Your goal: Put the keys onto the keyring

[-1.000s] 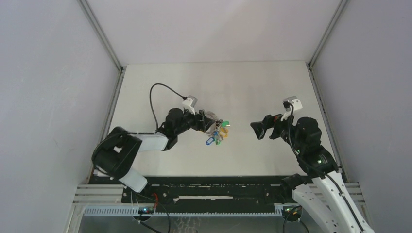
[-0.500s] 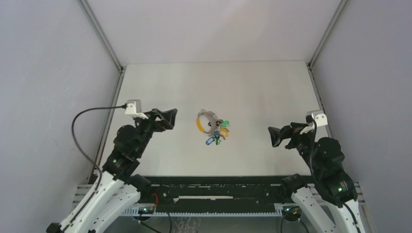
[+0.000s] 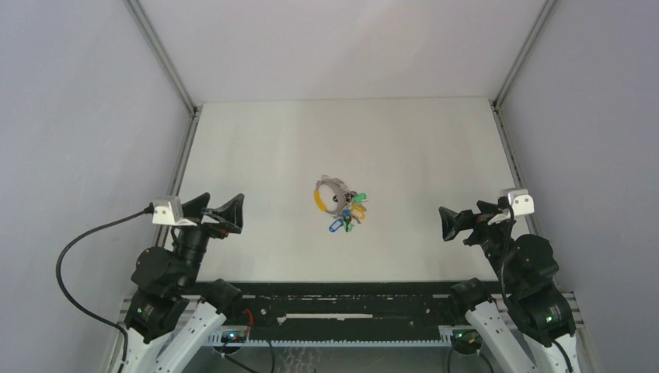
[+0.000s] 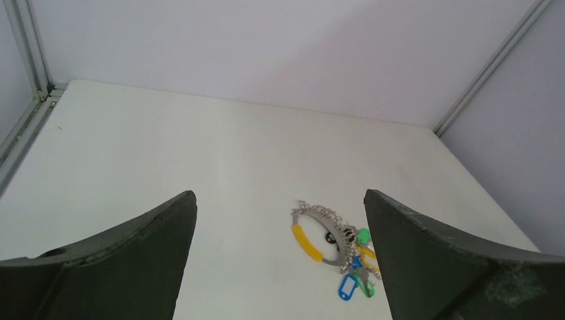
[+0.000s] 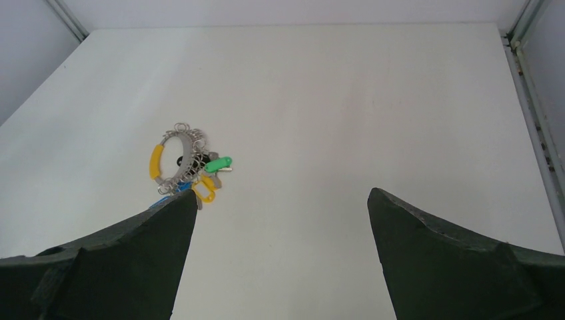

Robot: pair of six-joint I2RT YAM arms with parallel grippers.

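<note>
The keyring [image 3: 329,194] lies on the white table near its middle, a silvery ring with a yellow band [image 4: 305,241] and a bunch of blue, green and yellow tags [image 3: 346,217]. A small black key head [image 4: 331,237] shows inside the ring's loop; I cannot tell whether it hangs on the ring. My left gripper [image 3: 221,208] hovers open at the near left, well apart from the ring. At the near right my right gripper [image 3: 460,219] is open too, with nothing between its fingers. In the right wrist view the keyring [image 5: 174,157] sits just beyond the left finger.
Grey walls with metal corner rails [image 3: 185,148] enclose the table on three sides. The black base rail [image 3: 334,299] of the arms runs along the near edge.
My left gripper opened off the keyring and drew back to the near left. The right arm pulled back toward the near right. The keyring stays lying on the table.
</note>
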